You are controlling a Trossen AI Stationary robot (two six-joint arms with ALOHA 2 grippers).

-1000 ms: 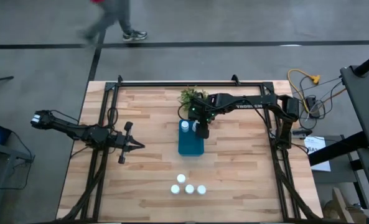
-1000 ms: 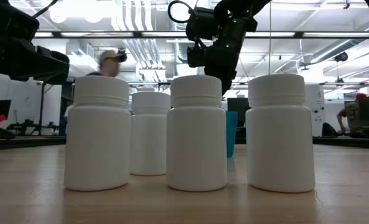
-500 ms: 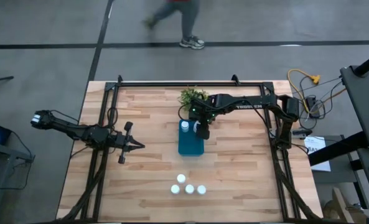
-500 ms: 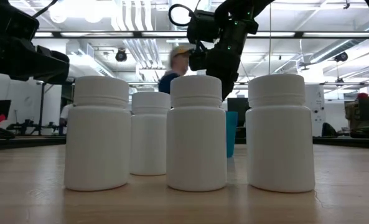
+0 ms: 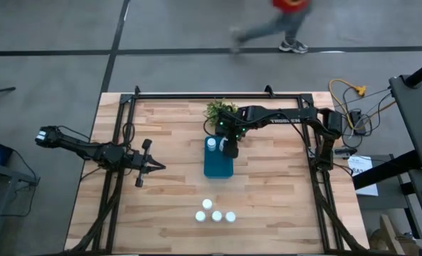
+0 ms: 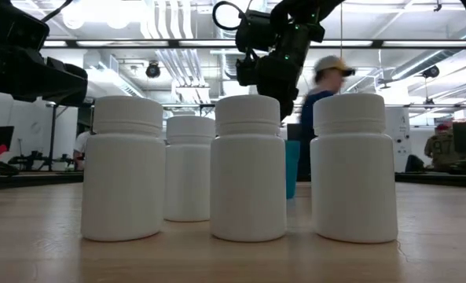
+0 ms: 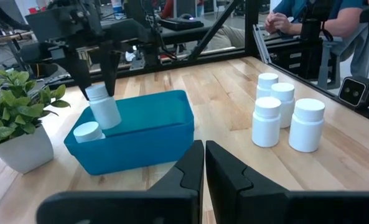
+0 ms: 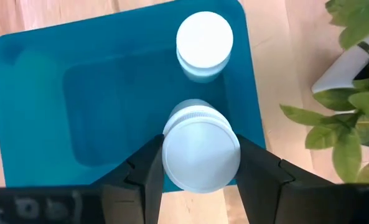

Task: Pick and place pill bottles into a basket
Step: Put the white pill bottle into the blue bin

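Observation:
The teal basket [image 5: 218, 165] lies mid-table; one pill bottle [image 8: 204, 40] stands inside it at its far end. My right gripper [image 8: 201, 163] hangs over the basket, shut on a second pill bottle [image 7: 103, 109]. Several more white pill bottles [image 5: 215, 212] stand in a cluster on the table toward the near edge, and they fill the low view [image 6: 248, 169]. My left gripper [image 7: 204, 171] waits shut at the table's left [image 5: 157, 167], holding nothing. My right gripper pinches the bottle by its cap [image 8: 201, 152] between the two fingers [image 8: 148, 167], one on each side. The fingers come from above, pointing steeply down. The bottle hangs below them, slightly tilted, its lower end [image 7: 109, 121] down between the basket's walls; whether it touches the floor does not show.
A small potted plant [image 5: 220, 112] stands just beyond the basket's far end, close to my right arm. A person [image 5: 282, 21] walks on the floor beyond the far edge. Bare wood lies left and right of the basket.
Both arms and all bottles have kept still. A person beyond the table's far edge has walked from left to right.

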